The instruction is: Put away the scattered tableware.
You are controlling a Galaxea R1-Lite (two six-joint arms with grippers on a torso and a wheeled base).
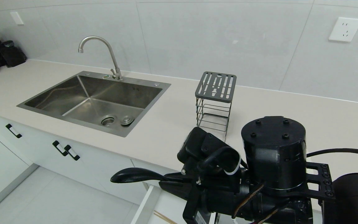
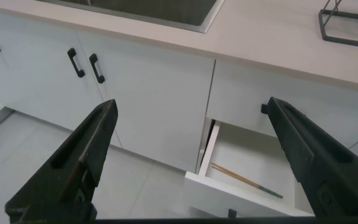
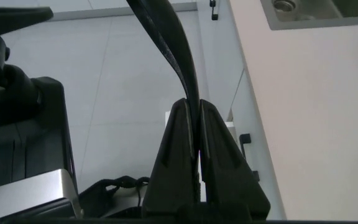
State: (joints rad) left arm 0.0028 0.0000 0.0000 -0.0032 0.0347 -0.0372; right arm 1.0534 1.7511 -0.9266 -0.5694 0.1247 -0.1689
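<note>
The right arm (image 1: 272, 149) lies low at the near right, wrist level, its right gripper (image 3: 199, 109) clamped on a black spoon (image 3: 166, 37). The left gripper (image 2: 190, 106) holds its fingers spread wide, gripping nothing.

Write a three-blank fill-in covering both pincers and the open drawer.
1. The right pincer is ____ on the black spoon.
2. The left pincer is ____ and holds nothing.
3. Inside the open drawer lies a pair of ____.
Missing words: shut; open; chopsticks.
</note>
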